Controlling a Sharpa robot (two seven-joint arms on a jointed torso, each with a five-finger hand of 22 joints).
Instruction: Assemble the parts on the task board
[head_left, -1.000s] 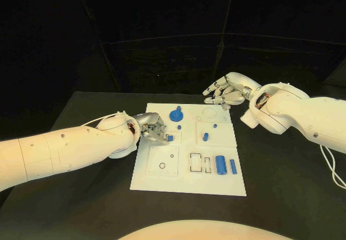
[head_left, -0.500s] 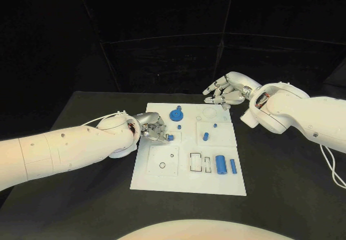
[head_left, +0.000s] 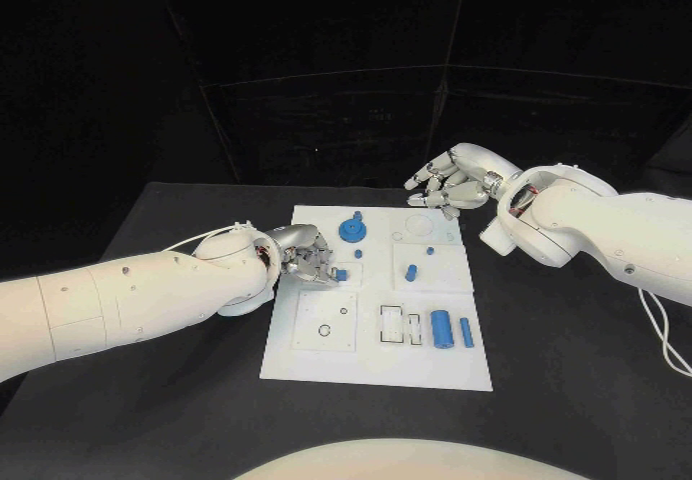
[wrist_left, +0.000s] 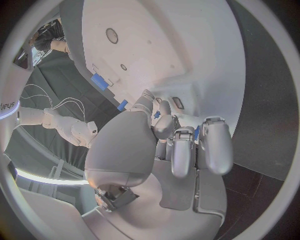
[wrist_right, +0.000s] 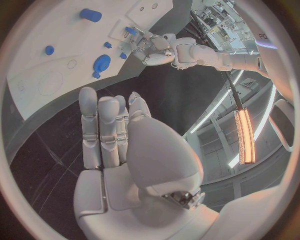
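The board (head_left: 378, 355) lay in the middle of the black surface (head_left: 577, 370). The left hand (head_left: 306, 256) rested over the board's left edge, fingers (wrist_left: 214, 145) curled near a small blue part (wrist_left: 157, 115) (only partly visible beyond them). The right hand (head_left: 454, 182) hovered beyond the board's far right corner, fingers (wrist_right: 100, 125) loosely spread and holding nothing. On the board, a blue disc (head_left: 353, 232) sat near the far edge, a peg (head_left: 411, 271) at mid-right, and two cylinders (head_left: 443, 327) lay near the right edge.
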